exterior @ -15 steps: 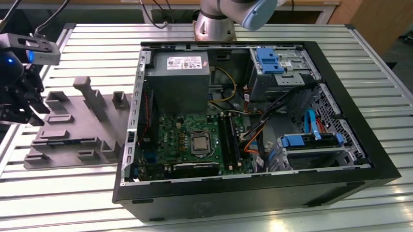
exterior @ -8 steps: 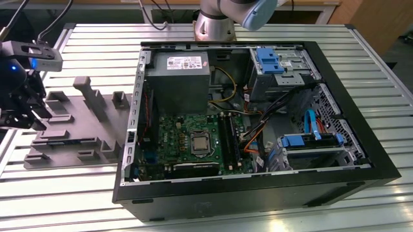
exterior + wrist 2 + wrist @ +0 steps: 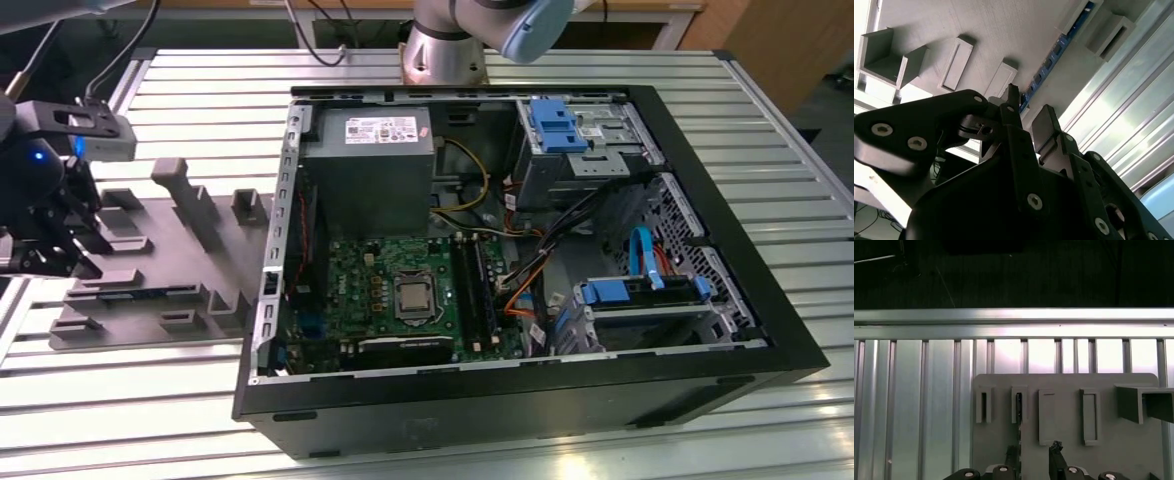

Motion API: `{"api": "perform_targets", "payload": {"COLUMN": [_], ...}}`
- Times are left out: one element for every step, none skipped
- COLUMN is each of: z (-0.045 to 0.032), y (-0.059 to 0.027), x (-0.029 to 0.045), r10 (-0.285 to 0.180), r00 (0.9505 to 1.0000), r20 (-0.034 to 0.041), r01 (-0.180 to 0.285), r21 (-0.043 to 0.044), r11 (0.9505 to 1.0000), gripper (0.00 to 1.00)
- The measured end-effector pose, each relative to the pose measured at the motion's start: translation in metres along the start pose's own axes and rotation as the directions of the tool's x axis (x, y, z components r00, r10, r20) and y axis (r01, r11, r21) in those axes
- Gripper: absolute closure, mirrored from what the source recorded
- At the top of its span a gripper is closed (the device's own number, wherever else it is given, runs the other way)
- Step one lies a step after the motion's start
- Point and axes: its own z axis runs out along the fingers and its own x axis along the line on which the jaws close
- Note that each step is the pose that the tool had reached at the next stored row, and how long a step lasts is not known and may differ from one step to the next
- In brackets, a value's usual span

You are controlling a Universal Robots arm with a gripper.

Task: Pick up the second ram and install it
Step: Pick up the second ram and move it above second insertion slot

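The second ram [image 3: 1056, 52] is a narrow dark blue-green stick standing on edge in a slotted holder of the grey fixture plate [image 3: 1069, 440]. In the first wrist view the ram [image 3: 1019, 412] appears as a thin dark line. My gripper [image 3: 1028, 114] is open, hovering over one end of the stick, with a black finger [image 3: 1056, 452] on each side of its line and nothing held. In the exterior view the gripper [image 3: 56, 262] hangs at the far left, over the left end of the fixture plate [image 3: 147, 250], where the ram [image 3: 134, 294] rests.
An open black computer case [image 3: 534, 400] lies to the exterior view's right of the fixture. Inside are the green motherboard [image 3: 354, 285], black memory slots [image 3: 475, 290], a grey power supply [image 3: 367, 165], blue drive brackets and loose cables. Everything sits on a ribbed aluminium table [image 3: 914, 405].
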Motion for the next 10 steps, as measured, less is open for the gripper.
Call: {"api": "perform_targets", "payload": {"z": [0.0011, 0.0015, 0.0016, 0.0016, 0.0016, 0.0016, 0.0018, 0.0021, 0.0026, 0.0032], "y": [0.0000, 0.0000, 0.0000, 0.0000, 0.0000, 0.0000, -0.0001, -0.0001, -0.0001, -0.0002], "x": [0.0005, 0.0008, 0.0009, 0.0009, 0.0009, 0.0010, 0.0016, 0.0026, 0.0039, 0.0055], "r10": [0.000, 0.000, 0.000, 0.000, 0.000, 0.000, 0.000, 0.000, 0.000, 0.000], "r00": [1.0000, 1.0000, 1.0000, 1.0000, 1.0000, 1.0000, 1.0000, 1.0000, 1.0000, 1.0000], "r20": [0.0000, 0.0000, 0.0001, 0.0000, 0.0000, 0.0000, 0.0000, 0.0000, 0.0001, 0.0001], "r01": [0.000, 0.000, 0.000, 0.000, 0.000, 0.000, 0.000, 0.000, 0.000, 0.000], "r21": [-0.0001, 0.0000, 0.0000, 0.0000, 0.0000, 0.0001, 0.0000, 0.0000, 0.0001, 0.0001], "r11": [1.0000, 1.0000, 1.0000, 1.0000, 1.0000, 1.0000, 1.0000, 1.0000, 1.0000, 1.0000], "gripper": [0.62, 0.62, 0.62, 0.62, 0.62, 0.62, 0.62, 0.62, 0.62, 0.62]}}
